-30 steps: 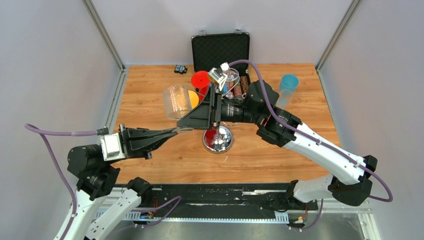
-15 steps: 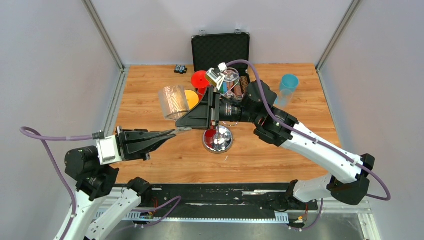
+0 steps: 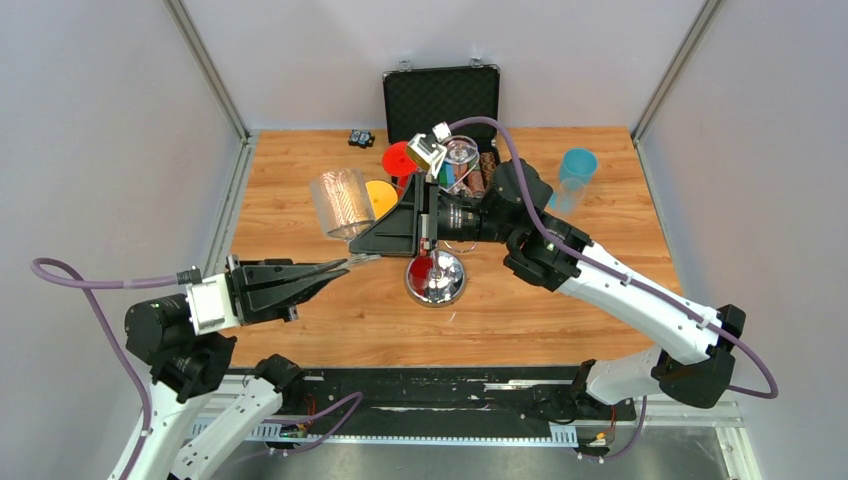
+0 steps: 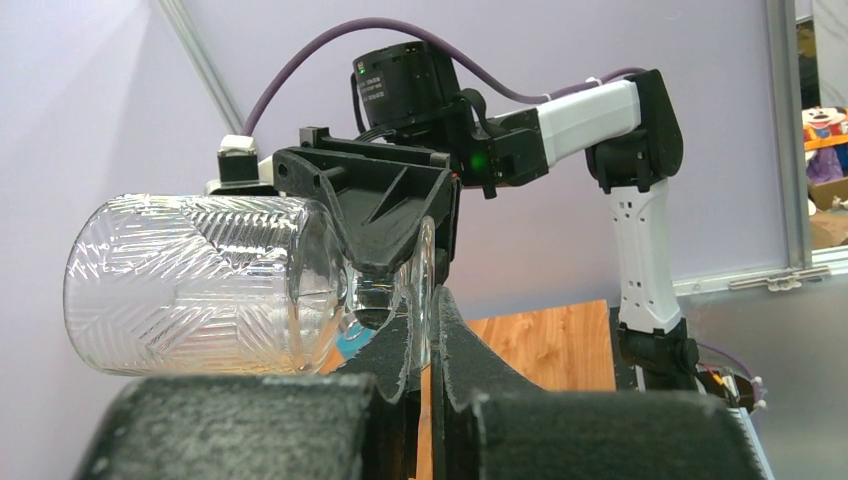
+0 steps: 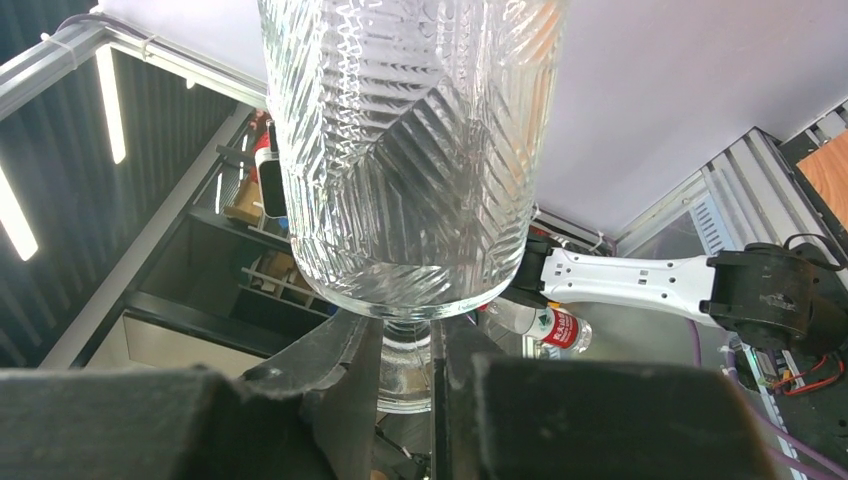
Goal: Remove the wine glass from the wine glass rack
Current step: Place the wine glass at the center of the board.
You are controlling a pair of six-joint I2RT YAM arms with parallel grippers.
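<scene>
The wine glass [image 3: 342,203] is clear with a ribbed bowl and lies on its side in the air, left of the wine glass rack. The rack has a round mirrored base [image 3: 434,278] and curled wire arms [image 3: 431,154] on top. My right gripper [image 3: 366,243] is shut on the glass's stem [image 5: 405,345], just under the bowl [image 5: 410,150]. My left gripper [image 3: 352,263] is shut on the edge of the glass's foot [image 4: 425,290]. The left wrist view shows the bowl [image 4: 200,285] pointing left and the right fingers [image 4: 385,225] on the stem.
An open black case [image 3: 440,95] stands at the back. A blue cup [image 3: 577,165] is at the back right. Another clear glass [image 3: 462,155], a red glass [image 3: 400,158] and an orange one [image 3: 381,195] sit by the rack's top. A small black object [image 3: 361,138] lies at the back.
Both grippers and the wine glass have moved only slightly left and up. The right gripper has closed further; the left grip is unchanged.
</scene>
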